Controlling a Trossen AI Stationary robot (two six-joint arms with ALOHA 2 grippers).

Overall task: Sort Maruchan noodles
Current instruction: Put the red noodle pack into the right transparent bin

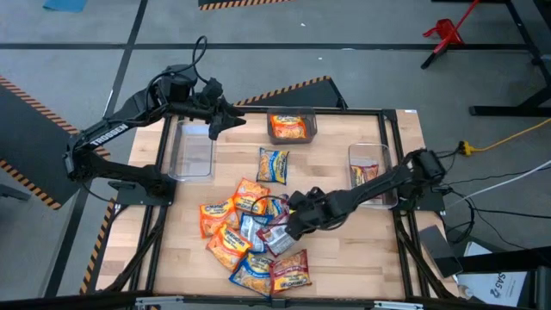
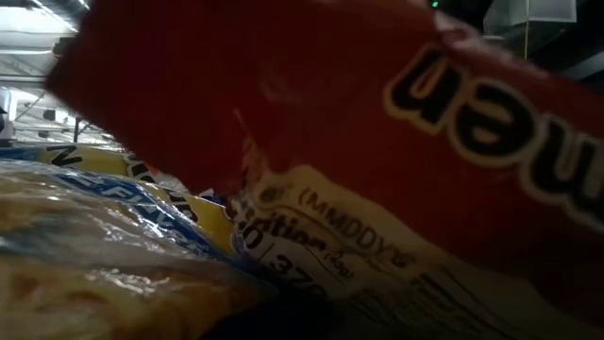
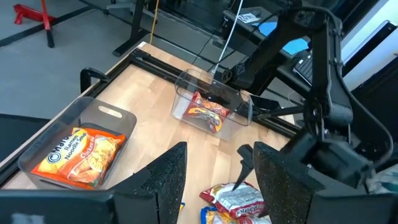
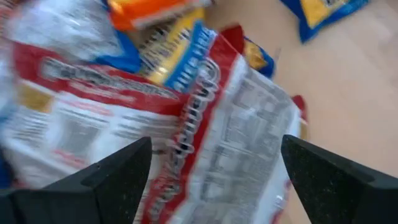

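The right gripper [image 1: 291,226] is down low over the heap of Maruchan noodles [image 1: 254,237] piled near the front middle of the wooden table [image 1: 344,258], its fingers [image 4: 118,174] spread wide apart with nothing between them, hovering right above a red-and-silver packet [image 4: 186,124] that lies face down with its printed back showing. Around that packet the pile is a jumble of orange, blue-and-yellow and red-and-silver packets overlapping each other. One blue-and-yellow packet [image 1: 273,165] lies on its own a little farther back, apart from the heap. Three clear bins stand along the far part of the table: the middle bin [image 1: 292,127] holds an orange packet [image 3: 81,155], the right bin [image 1: 370,172] holds a red-and-yellow packet [image 3: 205,113], and the left bin [image 1: 191,151] looks bare. The left gripper [image 1: 215,127] hangs up high at the far end of the left bin, its fingers [image 3: 165,180] parted and holding nothing. From table level all you can make out is a red packet [image 2: 311,104] pressed right against the lens, with a blue-and-yellow one beneath it
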